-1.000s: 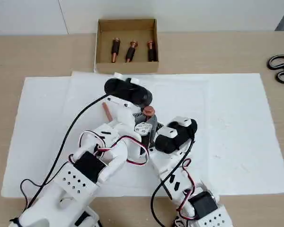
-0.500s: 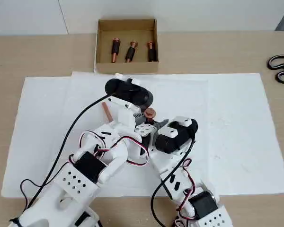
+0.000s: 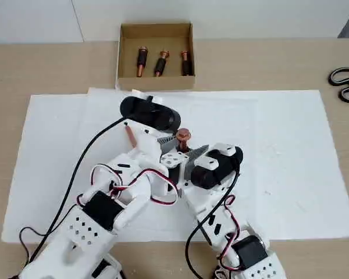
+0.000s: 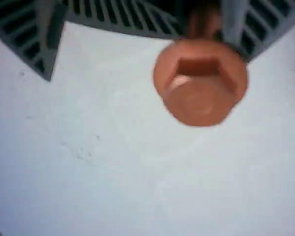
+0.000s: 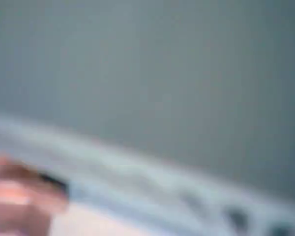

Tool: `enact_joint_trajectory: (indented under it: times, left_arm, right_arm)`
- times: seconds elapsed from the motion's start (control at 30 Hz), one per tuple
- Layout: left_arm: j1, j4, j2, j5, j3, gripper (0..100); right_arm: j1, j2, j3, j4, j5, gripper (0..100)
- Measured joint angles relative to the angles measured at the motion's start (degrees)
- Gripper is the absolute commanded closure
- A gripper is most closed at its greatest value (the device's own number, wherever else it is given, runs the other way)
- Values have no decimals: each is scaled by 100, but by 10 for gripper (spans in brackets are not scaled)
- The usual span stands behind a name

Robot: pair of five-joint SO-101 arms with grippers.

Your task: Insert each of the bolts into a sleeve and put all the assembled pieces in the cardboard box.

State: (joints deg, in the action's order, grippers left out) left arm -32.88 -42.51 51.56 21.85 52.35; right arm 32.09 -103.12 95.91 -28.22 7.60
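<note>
Right claw (image 3: 176,142) clamped on a copper bolt (image 4: 200,83), hexagonal head uppermost, held above the white sheet (image 3: 279,145) near mid-bench; whether a sleeve covers the shank cannot be told. Left claw (image 3: 193,156) sits just beside it, facing the right; whether it is apart or together cannot be told. A loose bolt (image 3: 130,135), bare, lies on the sheet just beside the left arm. Farther out, the cardboard box (image 3: 156,83) at the sheet's far edge holds three assembled pieces (image 3: 161,63) side by side; scissors (image 3: 346,81) lie well apart on the bench (image 3: 58,70). Step in hand, as judged: mating or carrying the fourth piece. The next move calls for a seated sleeve, then a lift clear of the box wall to the free floor beside the three
</note>
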Motion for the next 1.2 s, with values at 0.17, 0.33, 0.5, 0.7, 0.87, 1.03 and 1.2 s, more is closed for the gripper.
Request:
enact_joint_trajectory:
  times: [0.17,0.33,0.5,0.7,0.87,1.03,1.2]
  left_arm:
    - [0,-396,9,0,-264,715]
    - [44,-958,9,0,-651,631]
    - [97,-1635,26,0,-1064,630]
    - [105,-1943,44,-26,-1134,630]
    - [888,-1978,62,-26,-1345,630]
    - [2796,-2330,70,-211,-1776,632]
    - [4914,-2892,70,-1046,-1864,632]
  right_arm:
    - [0,0,0,0,0,994]
    - [0,0,0,0,0,994]
    - [0,0,0,-9,0,994]
    - [0,0,9,-9,0,994]
    - [0,0,9,-9,0,994]
    - [-360,0,9,-9,0,995]
    - [-580,0,9,-9,0,995]
